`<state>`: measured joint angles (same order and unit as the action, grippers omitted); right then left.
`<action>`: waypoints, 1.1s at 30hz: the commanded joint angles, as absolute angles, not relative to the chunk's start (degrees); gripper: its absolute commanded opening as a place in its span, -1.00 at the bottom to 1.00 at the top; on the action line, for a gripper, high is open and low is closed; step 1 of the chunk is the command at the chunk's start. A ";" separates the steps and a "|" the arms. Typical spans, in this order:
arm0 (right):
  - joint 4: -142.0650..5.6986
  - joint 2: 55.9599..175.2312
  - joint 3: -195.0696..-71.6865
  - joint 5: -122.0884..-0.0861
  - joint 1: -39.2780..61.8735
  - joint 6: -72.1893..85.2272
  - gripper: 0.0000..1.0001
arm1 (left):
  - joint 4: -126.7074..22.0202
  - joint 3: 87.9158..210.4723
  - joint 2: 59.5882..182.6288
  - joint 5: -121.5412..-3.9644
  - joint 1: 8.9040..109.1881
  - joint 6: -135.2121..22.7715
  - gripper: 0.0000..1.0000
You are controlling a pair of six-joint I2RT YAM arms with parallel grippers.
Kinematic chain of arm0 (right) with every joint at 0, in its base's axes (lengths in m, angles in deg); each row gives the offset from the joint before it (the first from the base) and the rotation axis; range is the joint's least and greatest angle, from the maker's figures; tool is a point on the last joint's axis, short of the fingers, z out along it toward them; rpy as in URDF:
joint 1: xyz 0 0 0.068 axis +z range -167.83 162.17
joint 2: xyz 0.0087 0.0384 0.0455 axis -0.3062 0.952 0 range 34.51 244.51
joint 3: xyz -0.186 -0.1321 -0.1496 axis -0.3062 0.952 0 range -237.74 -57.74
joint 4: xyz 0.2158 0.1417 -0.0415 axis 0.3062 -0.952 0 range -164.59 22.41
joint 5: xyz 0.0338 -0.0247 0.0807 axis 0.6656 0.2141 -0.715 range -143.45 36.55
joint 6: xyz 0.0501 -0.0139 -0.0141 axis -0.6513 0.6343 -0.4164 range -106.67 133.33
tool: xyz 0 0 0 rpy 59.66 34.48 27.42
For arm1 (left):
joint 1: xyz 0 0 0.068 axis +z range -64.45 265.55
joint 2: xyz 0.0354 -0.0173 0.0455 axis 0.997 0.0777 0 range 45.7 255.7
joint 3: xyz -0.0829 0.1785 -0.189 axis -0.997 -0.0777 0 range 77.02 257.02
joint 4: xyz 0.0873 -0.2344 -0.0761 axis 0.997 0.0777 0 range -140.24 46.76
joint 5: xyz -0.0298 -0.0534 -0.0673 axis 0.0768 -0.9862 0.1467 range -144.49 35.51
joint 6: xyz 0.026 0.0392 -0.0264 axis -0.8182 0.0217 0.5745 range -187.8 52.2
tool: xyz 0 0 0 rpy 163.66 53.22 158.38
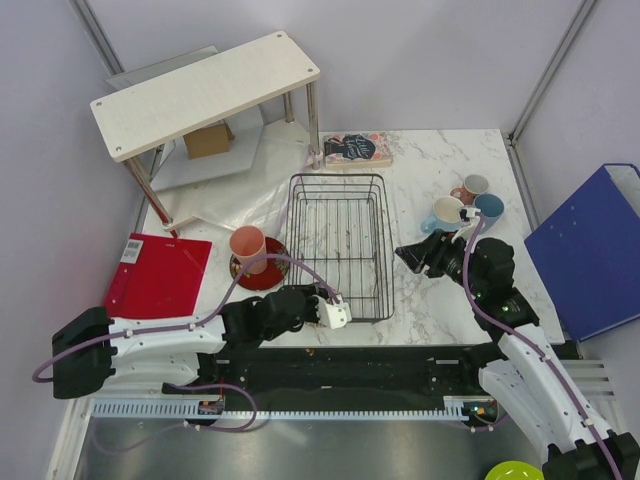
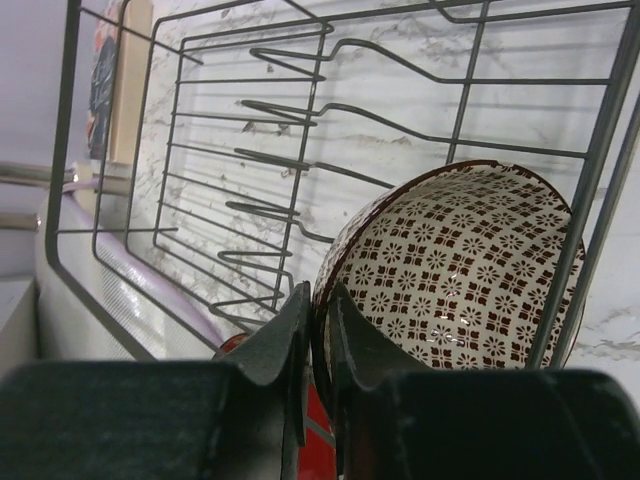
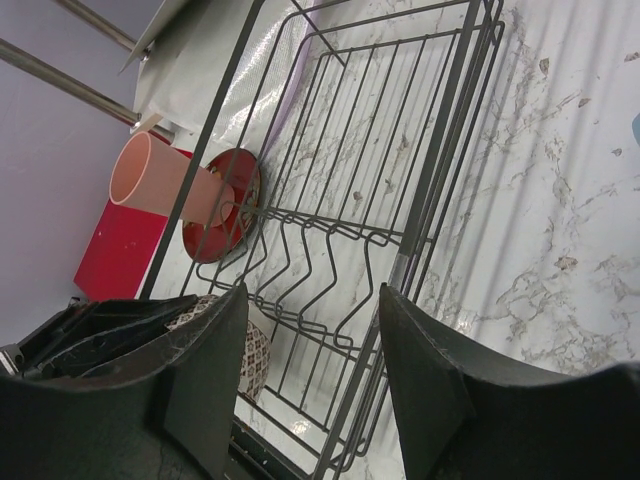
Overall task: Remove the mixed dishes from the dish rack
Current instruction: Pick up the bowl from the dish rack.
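Observation:
The black wire dish rack (image 1: 338, 245) stands mid-table. My left gripper (image 1: 335, 312) (image 2: 318, 295) is shut on the rim of the speckled beige-brown bowl (image 2: 460, 270), which is tipped on edge at the rack's near end with a rack wire across it. The bowl also shows through the wires in the right wrist view (image 3: 250, 355). The salmon-pink tumbler (image 1: 247, 243) stands on the dark red plate (image 1: 262, 272) left of the rack. A salmon-pink mug (image 1: 472, 187) and two light blue mugs (image 1: 447, 213) (image 1: 489, 207) stand right of the rack. My right gripper (image 1: 412, 255) (image 3: 312, 290) is open and empty beside the rack's right side.
A white wooden shelf (image 1: 205, 95) with a cardboard box (image 1: 208, 140) under it stands at the back left. A book (image 1: 357, 150) lies behind the rack. A red folder (image 1: 160, 275) lies at the left and a blue binder (image 1: 590, 250) at the right.

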<state>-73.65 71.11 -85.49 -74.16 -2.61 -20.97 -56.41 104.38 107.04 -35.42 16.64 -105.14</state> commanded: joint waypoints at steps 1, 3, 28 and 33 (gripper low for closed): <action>-72.42 70.55 -85.34 -73.92 -2.36 -21.12 0.25 | -60.79 104.71 102.84 -27.07 15.85 -108.05 -0.97; -72.33 70.64 -85.34 -73.92 -2.36 -21.21 0.25 | -60.18 105.32 100.47 -27.42 15.32 -107.70 -0.96; -72.68 71.78 -86.92 -74.01 -2.36 -22.00 0.26 | -77.93 112.43 99.58 -14.77 4.95 -119.13 -0.96; -74.53 71.34 -91.74 -73.93 -2.36 -22.44 0.27 | -67.93 124.72 103.52 -7.76 5.30 -103.72 -0.97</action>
<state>-74.75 71.77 -85.91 -74.11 -2.56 -21.67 -67.58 112.95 101.34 -14.79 5.36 -115.35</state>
